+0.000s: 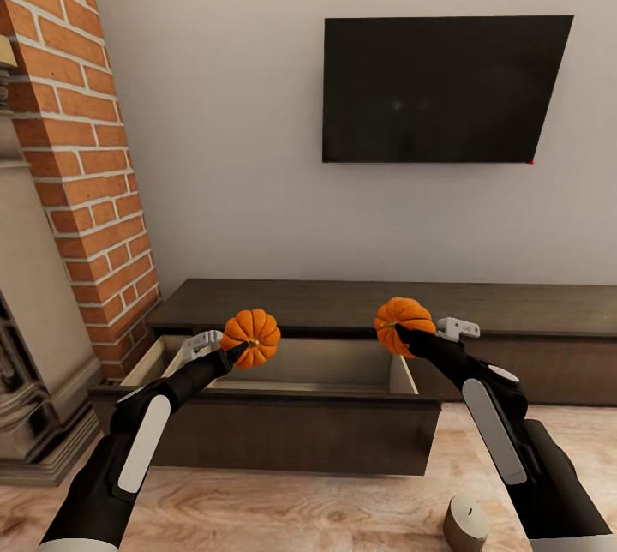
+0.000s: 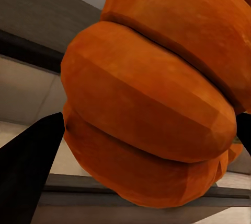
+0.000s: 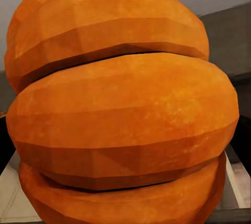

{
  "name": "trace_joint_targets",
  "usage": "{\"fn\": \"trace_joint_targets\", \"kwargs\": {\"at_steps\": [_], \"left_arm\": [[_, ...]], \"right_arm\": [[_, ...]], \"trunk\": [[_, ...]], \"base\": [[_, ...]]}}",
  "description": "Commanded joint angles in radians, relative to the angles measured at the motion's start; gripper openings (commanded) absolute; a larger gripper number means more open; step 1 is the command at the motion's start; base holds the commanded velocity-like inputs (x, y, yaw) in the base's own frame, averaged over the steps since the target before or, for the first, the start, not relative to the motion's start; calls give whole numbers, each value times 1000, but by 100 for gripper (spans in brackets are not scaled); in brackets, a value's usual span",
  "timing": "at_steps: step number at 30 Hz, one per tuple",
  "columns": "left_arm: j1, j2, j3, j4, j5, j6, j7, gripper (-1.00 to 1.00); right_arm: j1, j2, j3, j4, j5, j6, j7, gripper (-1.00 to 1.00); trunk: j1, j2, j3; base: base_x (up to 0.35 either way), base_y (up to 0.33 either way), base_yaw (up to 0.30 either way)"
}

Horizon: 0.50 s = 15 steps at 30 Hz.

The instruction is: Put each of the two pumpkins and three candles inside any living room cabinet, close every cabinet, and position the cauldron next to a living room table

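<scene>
L gripper [image 1: 240, 350] clenched on one pumpkin [image 1: 252, 338], R gripper [image 1: 401, 331] clenched on other pumpkin [image 1: 403, 321]; both held above open cabinet drawer [image 1: 283, 428]. Candle [image 1: 465, 523] stood on floor [image 1: 283, 509] near R arm.

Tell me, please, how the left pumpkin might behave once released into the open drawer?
The left pumpkin looks round and ribbed, so it may roll a little. It seems rigid, holding shape in the left gripper. The drawer walls would likely contain it.
</scene>
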Motion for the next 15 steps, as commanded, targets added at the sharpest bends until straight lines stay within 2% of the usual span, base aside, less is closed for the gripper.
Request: {"fn": "trace_joint_targets", "kwargs": {"at_steps": [1,7,15], "left_arm": [[-1,0,2,-1,5,7,-3,-100],[-1,0,2,-1,5,7,-3,-100],[-1,0,2,-1,5,7,-3,-100]], "right_arm": [[-1,-1,2,-4,-10,2,-11,-100],[-1,-2,2,-7,-10,1,-11,-100],[-1,-2,2,-7,-10,1,-10,-100]], "trunk": [[0,0,-1],[0,0,-1],[0,0,-1]], "base": [[0,0,0],[0,7,15],[2,103,180]]}}
